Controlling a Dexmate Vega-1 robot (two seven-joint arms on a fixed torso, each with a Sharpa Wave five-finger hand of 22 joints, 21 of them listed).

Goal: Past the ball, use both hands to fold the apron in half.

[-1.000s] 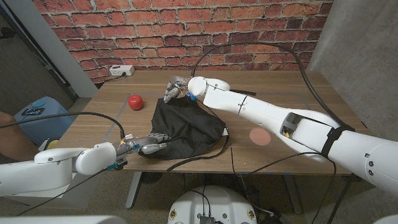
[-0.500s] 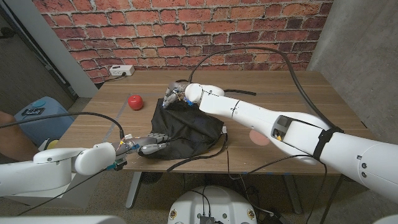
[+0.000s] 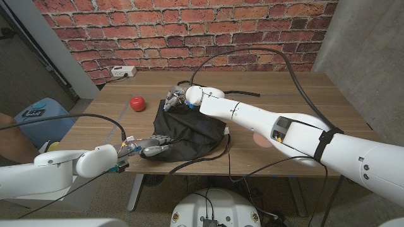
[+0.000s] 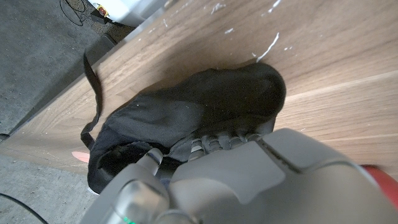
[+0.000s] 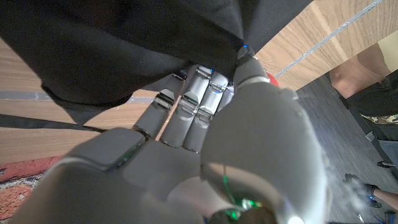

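Two robot hands are on the black apron (image 3: 184, 133), which lies crumpled near the middle of the wooden table (image 3: 297, 94), its bulk reaching toward the near edge. Beside the apron's far left corner, well apart from the cloth, sits a red ball (image 3: 137, 102), and farther back by the table's far left corner I see a white power strip (image 3: 124, 71) against the brick wall (image 3: 189, 31). A pink round patch (image 3: 260, 140) shows on the wood toward the right, partly under my right arm. One black strap (image 3: 189, 165) of the apron trails along the near edge, and black cables (image 3: 265, 53) arc over the table above my right arm. A person's arm shows at the left edge of the head view, off the table beside a blue bin (image 3: 38, 120). Open wood lies along the far edge and on much of the right half of the table; the left side holds the ball, the power strip and my left hand. My left hand (image 3: 153, 145) comes in low from the near left corner, and its fingers (image 4: 214, 144) rest open on the apron's near left hem, not gripping the fabric. My right arm stretches long across the table from the right, and my right hand (image 3: 177, 98) is at the apron's far edge, fingers (image 5: 186, 106) tucked under a fold of black cloth and holding it slightly lifted from the wood.
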